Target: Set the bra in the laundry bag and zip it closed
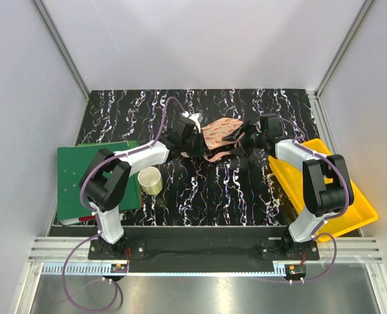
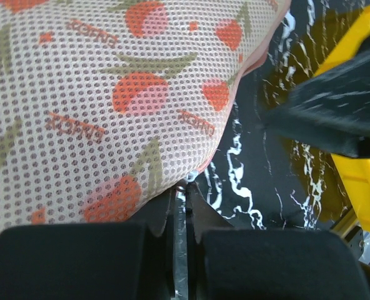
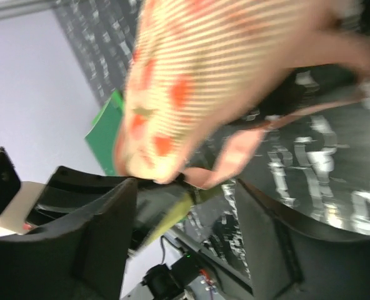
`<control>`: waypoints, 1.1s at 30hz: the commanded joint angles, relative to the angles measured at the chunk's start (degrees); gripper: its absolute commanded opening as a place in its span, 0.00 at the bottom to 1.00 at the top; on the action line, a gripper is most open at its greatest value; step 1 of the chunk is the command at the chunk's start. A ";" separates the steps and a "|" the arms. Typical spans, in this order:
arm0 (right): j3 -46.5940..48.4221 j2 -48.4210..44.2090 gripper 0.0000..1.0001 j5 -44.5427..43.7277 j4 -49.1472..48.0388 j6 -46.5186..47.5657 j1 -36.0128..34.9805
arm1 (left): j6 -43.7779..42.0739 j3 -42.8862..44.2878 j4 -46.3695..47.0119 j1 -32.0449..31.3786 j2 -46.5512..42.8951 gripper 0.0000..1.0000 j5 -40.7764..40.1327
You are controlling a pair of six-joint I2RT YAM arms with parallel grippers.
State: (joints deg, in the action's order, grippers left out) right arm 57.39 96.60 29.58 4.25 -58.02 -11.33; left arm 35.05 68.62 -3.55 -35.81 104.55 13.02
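Note:
The laundry bag (image 1: 221, 134), peach-pink mesh with red marks, hangs between my two grippers at the middle back of the table. My left gripper (image 1: 195, 134) is at its left end. In the left wrist view the bag (image 2: 110, 94) fills the upper left, and my left gripper (image 2: 182, 195) is shut on a small metal piece at the bag's edge. My right gripper (image 1: 251, 139) is at the bag's right end. In the right wrist view it (image 3: 185, 206) stands open just below the blurred bag (image 3: 222, 69) and a pink strap (image 3: 235, 156). The bra is hidden.
A yellow tray (image 1: 357, 203) lies at the right, beside the right arm. A green board (image 1: 82, 176) lies at the left, with a pale cup (image 1: 150, 180) next to it. The table is black with white veins (image 1: 206, 190).

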 commanded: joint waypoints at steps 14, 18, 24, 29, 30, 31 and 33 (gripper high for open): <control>6.42 11.06 0.00 5.90 -12.34 -6.16 -0.19 | -2.35 -2.87 1.18 1.61 -5.14 0.00 -2.56; 10.80 15.45 0.00 12.07 -8.06 1.22 3.77 | -3.84 -7.35 -0.05 7.50 -7.87 0.00 -4.05; 24.87 23.28 0.04 16.48 7.83 13.53 4.04 | -3.15 -8.24 0.91 7.96 -8.84 0.00 -2.65; 25.95 18.38 0.55 6.75 16.05 17.51 0.44 | -1.92 -4.82 2.67 3.30 -7.61 0.00 -1.68; 24.28 14.10 0.61 4.80 16.05 17.24 0.09 | -1.30 -4.29 2.85 1.90 -7.26 0.00 -1.42; 20.70 11.88 0.70 1.04 16.05 17.15 0.00 | -1.12 -3.85 3.11 1.28 -6.74 0.00 -1.33; 17.43 6.01 0.79 -1.71 16.23 17.06 0.17 | -1.38 -2.44 3.03 -0.30 -6.12 0.00 -1.50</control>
State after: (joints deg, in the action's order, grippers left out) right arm 79.61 115.24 36.29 15.68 -43.51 -10.20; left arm 33.28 61.95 -3.77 -33.43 98.06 10.85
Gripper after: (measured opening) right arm 0.725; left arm 0.005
